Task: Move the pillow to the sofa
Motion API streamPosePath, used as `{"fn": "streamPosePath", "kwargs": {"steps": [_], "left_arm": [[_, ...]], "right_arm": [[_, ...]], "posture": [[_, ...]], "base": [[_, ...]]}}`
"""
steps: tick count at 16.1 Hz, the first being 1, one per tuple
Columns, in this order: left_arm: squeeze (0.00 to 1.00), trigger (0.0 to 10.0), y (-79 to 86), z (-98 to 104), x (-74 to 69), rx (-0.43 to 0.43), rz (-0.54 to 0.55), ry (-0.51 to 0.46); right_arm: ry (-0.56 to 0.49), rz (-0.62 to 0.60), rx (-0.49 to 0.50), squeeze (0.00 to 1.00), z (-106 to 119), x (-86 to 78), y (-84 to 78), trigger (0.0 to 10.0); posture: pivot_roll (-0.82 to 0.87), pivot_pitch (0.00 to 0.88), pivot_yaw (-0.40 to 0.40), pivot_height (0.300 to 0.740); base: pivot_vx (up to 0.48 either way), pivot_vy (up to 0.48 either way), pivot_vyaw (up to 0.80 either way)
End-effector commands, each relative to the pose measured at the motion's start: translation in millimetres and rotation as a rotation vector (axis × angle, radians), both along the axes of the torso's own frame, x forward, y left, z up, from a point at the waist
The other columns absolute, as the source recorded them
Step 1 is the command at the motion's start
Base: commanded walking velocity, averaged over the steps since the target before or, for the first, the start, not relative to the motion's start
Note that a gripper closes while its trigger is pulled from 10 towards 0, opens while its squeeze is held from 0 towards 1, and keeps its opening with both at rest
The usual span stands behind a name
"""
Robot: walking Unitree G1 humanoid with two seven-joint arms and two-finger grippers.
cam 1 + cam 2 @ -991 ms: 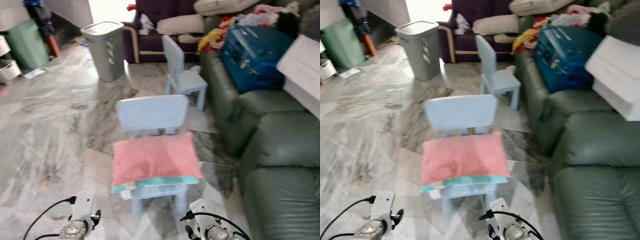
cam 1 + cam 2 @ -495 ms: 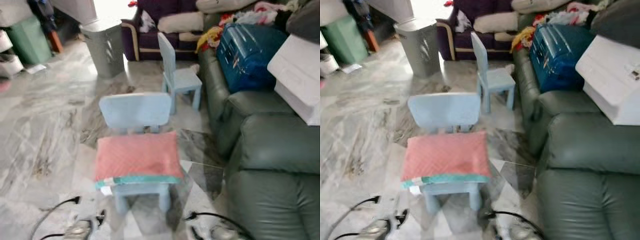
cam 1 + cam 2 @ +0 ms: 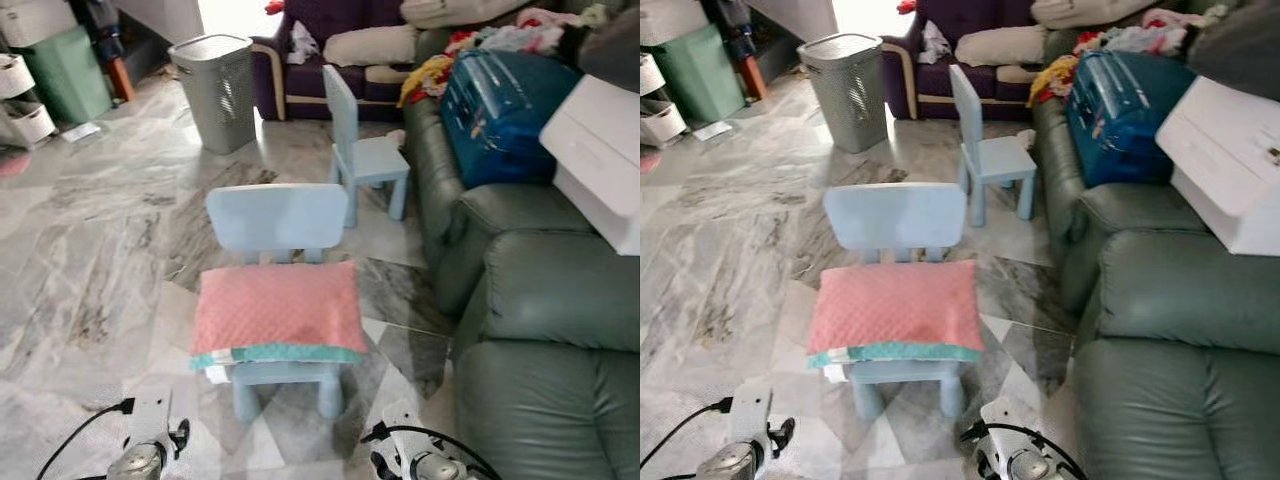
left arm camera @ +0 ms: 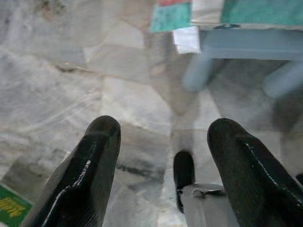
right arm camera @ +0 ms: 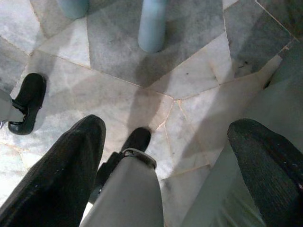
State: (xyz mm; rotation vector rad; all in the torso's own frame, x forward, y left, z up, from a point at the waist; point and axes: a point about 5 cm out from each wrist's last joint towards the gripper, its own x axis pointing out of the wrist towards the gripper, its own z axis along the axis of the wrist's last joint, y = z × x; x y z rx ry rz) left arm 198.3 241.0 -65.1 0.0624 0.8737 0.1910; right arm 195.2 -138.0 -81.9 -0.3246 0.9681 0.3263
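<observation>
We see the pink pillow (image 3: 276, 310) lying flat on the seat of a small light-blue chair (image 3: 277, 222), just beside the green sofa (image 3: 545, 330) on our right. Our left hand (image 4: 163, 156) and right hand (image 5: 165, 156) hang low over the marble floor (image 3: 90, 260), fingers spread wide, holding nothing.

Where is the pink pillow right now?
In the head views, the pink quilted pillow lies on the nearer light-blue plastic child's chair, left of the dark green leather sofa.

Pink pillow (image 3: 277, 310) flat on blue chair (image 3: 280, 225), marble floor (image 3: 90, 270).
</observation>
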Motion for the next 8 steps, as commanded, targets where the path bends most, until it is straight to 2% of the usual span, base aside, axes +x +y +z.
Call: {"fn": "streamPosePath", "kwargs": {"steps": [1, 2, 5, 8], "left_arm": [[0.0, 10.0, 0.3, 3.7, 5.8, -0.036, -0.003, -0.033], [0.0, 10.0, -1.3, 5.1, 7.9, -0.079, -0.008, -0.061], [0.0, 10.0, -1.2, 3.8, 5.3, -0.08, -0.006, -0.058], [0.0, 10.0, -0.8, 0.8, 0.4, -0.09, 0.013, -0.038]], "right_arm": [[-0.012, -0.008, -0.008, 0.0, 1.0, 1.8, -2.9, 10.0], [-0.023, -0.042, 0.008, 0.0, 1.1, 1.7, -2.9, 10.0], [-0.042, -0.13, 0.059, 0.0, 1.1, 0.9, -2.5, 10.0], [-0.043, -0.088, 0.037, 0.0, 1.8, 2.2, -2.7, 10.0]], "posture": [[-0.04, 0.027, 0.01, 0.74], [-0.04, 0.027, 0.011, 0.74], [-0.04, 0.018, 0.011, 0.74], [-0.03, 0.01, 0.006, 0.74]], "base": [[0.0, 0.0, 0.0], [0.0, 0.0, 0.0], [0.0, 0.0, 0.0], [0.0, 0.0, 0.0]]}}
